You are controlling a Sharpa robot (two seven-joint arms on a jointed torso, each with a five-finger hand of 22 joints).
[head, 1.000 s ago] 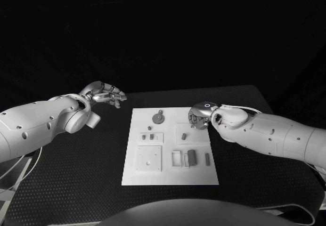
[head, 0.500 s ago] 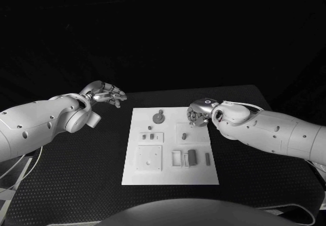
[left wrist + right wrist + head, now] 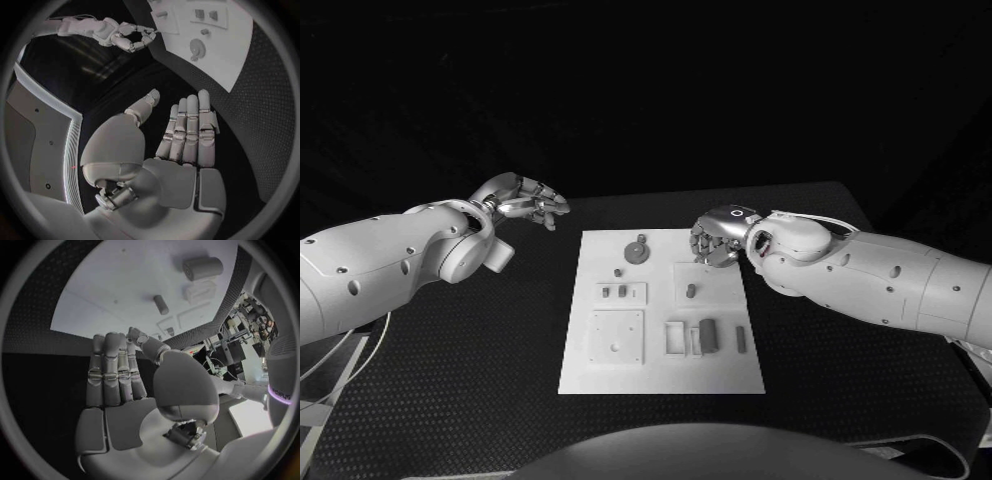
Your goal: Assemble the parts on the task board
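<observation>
A white task board (image 3: 661, 370) lies flat in the middle of the black bench (image 3: 473, 350), its long sides running from the near edge toward the far edge. Several shallow pockets are moulded into the board. The square plate (image 3: 616, 335) at the near left has only small holes. The small pocket (image 3: 622, 292) above it holds two short blocks side by side. The square pocket (image 3: 700, 283) toward the far right holds one small upright piece. At the near right, a narrow slot frame (image 3: 675, 336) stands beside a dark bar (image 3: 708, 333) and a thinner bar (image 3: 740, 338), three long pieces in a row. A round gear-like disc (image 3: 636, 250) lies on the flat surface near the board's far edge, with one small peg (image 3: 619, 271) just below it.

The left hand (image 3: 524, 203) hangs above the bare bench beyond the board's far left corner, well apart from every part; in the left wrist view its fingers (image 3: 187, 130) are stretched out straight and together, with nothing in them. The right hand (image 3: 720, 238) hovers over the board's far right corner, above the square pocket; the right wrist view shows its fingers (image 3: 115, 372) extended and most likely pinching something small between thumb and index finger.
</observation>
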